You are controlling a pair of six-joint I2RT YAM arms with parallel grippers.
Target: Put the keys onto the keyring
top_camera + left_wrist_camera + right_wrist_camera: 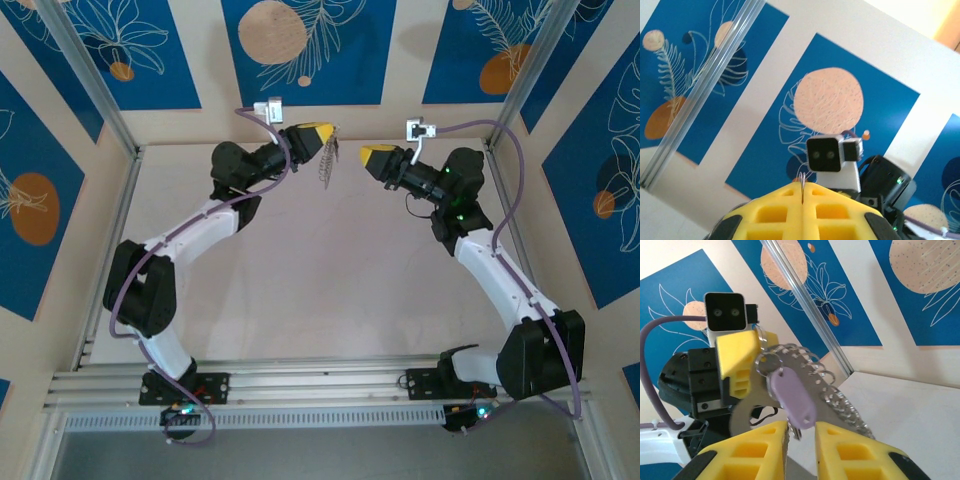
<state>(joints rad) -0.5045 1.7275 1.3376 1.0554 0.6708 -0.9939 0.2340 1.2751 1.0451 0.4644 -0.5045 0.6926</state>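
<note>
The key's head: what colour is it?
Pale lilac-purple; the key shows best in the right wrist view, by the yellow fingers.

No word, number, brand or sign can be read anywhere (the blue wall panels [350, 60] carry only drawn leaves and pale circles, and the lilac head of the key [792, 396] looks plain).

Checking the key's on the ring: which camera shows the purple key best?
Right wrist: the key hangs close up, purple head facing the camera, at the left gripper. The top camera shows the ring as a grey dangle, key indistinguishable. Left wrist shows a metal sliver pinched in the left gripper.
</note>
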